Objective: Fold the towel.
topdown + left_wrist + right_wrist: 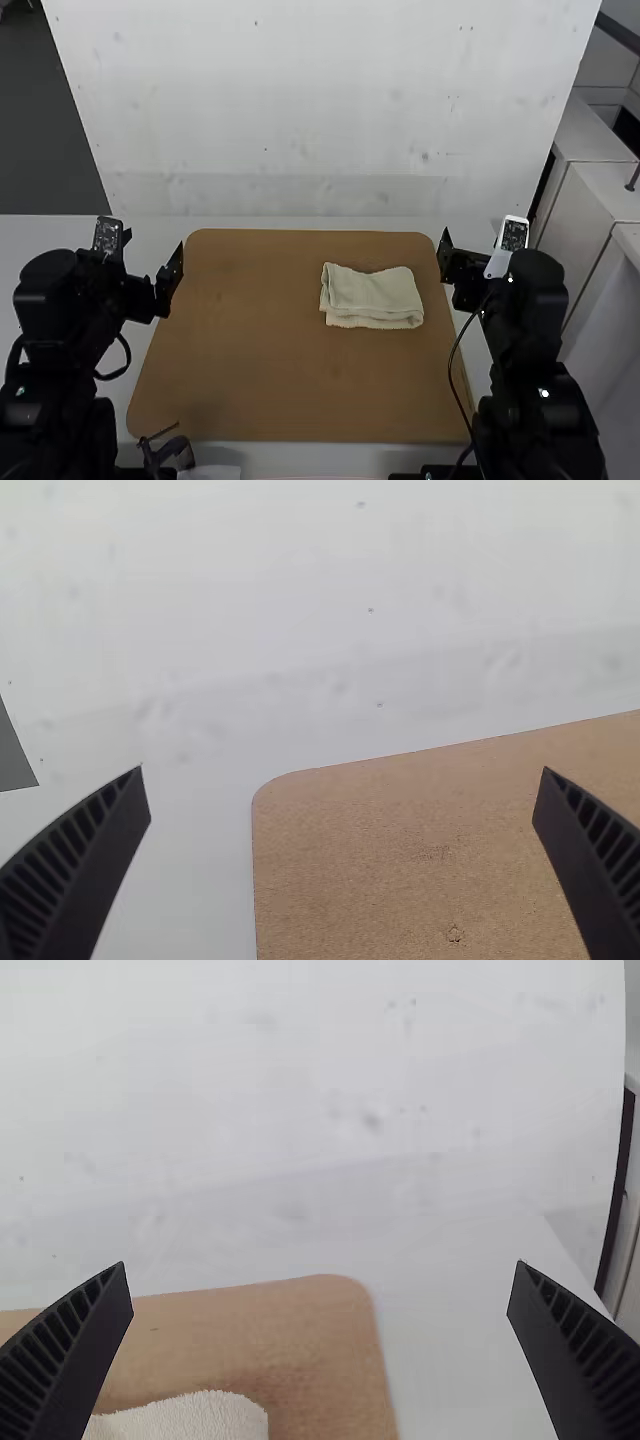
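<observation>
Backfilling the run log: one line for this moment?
towel: folded in layers, on right half of brown board | left gripper: open, empty | right gripper: open, empty

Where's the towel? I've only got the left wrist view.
Observer: In the high view, the towel lies on the far right part of the brown board.
Operator: Spread out or folded?
Observer: Folded into a compact pad, with stacked layers visible along its near edge.
Operator: Is the right gripper holding it?
Observer: No, the right gripper is open, its fingers wide apart with nothing gripped.
</observation>
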